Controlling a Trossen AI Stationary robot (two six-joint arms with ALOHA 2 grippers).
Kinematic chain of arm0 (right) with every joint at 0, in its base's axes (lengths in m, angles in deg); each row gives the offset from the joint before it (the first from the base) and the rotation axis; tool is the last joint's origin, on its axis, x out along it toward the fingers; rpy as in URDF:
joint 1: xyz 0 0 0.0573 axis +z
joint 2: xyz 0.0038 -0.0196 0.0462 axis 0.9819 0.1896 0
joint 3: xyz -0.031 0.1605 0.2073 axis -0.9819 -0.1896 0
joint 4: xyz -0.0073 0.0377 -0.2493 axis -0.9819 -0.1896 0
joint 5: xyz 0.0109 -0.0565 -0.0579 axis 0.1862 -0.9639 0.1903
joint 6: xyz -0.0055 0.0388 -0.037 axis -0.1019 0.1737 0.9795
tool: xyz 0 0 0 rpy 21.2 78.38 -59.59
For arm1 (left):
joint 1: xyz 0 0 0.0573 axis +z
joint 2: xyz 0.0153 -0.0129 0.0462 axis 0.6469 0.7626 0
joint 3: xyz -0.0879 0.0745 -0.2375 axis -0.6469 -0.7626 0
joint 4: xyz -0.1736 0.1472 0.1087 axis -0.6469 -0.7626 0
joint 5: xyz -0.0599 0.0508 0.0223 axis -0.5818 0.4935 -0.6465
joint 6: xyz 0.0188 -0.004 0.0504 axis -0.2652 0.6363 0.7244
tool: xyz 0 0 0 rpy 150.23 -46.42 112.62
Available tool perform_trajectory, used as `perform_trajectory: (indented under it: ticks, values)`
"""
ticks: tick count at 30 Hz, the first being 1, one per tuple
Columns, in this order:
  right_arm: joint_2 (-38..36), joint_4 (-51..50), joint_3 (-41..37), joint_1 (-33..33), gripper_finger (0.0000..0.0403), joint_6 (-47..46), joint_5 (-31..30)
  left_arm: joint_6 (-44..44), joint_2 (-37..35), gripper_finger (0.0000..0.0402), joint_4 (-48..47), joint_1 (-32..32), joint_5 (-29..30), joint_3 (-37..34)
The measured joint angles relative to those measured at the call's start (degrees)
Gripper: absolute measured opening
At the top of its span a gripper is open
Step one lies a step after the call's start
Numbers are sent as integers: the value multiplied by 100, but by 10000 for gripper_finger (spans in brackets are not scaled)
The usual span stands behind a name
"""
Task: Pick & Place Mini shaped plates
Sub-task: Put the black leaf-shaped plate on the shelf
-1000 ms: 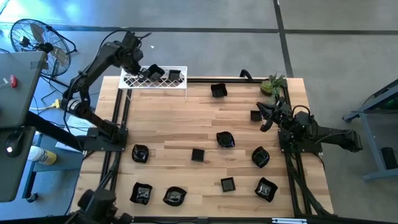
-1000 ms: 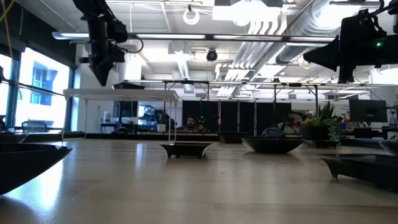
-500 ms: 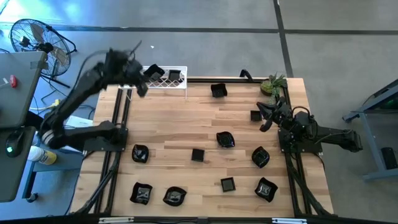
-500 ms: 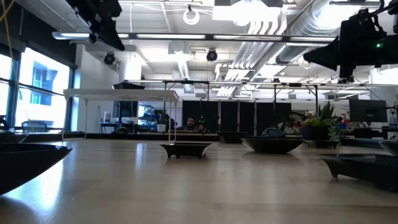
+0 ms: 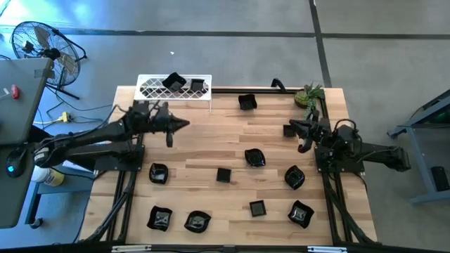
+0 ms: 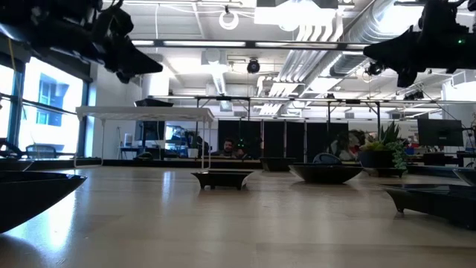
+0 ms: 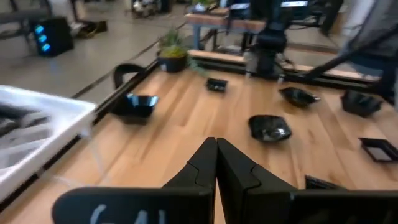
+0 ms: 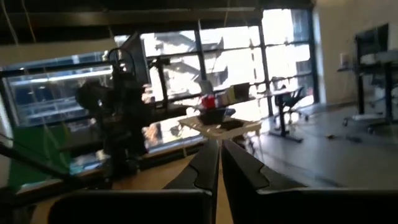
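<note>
1. The plates are small glossy black dishes. Two sit in the rack point(image 5: 174, 87): a tilted one point(image 5: 173, 81) and a square one point(image 5: 197, 86). Both are beyond the left pincer point(image 5: 184, 124), towards the far edge of the table point(image 5: 211, 147).
2. Ten more lie spread on the table. One near the far edge point(image 5: 247, 102) is ahead of the left pincer's tip and off to the far side.
3. A small square plate point(image 5: 289, 130) lies just beside the right pincer point(image 5: 294, 125), and a wavy plate point(image 5: 255, 157) lies between the two pincers, nearer the right one.
4. A square plate point(image 5: 223, 175) and a rounded one point(image 5: 158, 173) lie nearer the front than the left pincer. Two more point(image 5: 160, 218) point(image 5: 197, 222) sit at the front edge.
5. On the right arm's side, three plates point(image 5: 294, 177) point(image 5: 257, 208) point(image 5: 301, 213) lie in front of the right pincer.
6. The left pincer is closed on nothing (fingers pressed together in its wrist view), held above the table's left half and pointing across it.
7. The right pincer is also closed and empty, raised near the plant point(image 5: 309, 95) at the far right corner.
</note>
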Motion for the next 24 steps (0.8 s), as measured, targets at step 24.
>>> perform_trajectory:
  ticks: [24]
  values:
    - [4583, -5668, 2559, 1088, 128, -2682, 1961, 63, 1303, 1, 1093, -623, 395, -262]
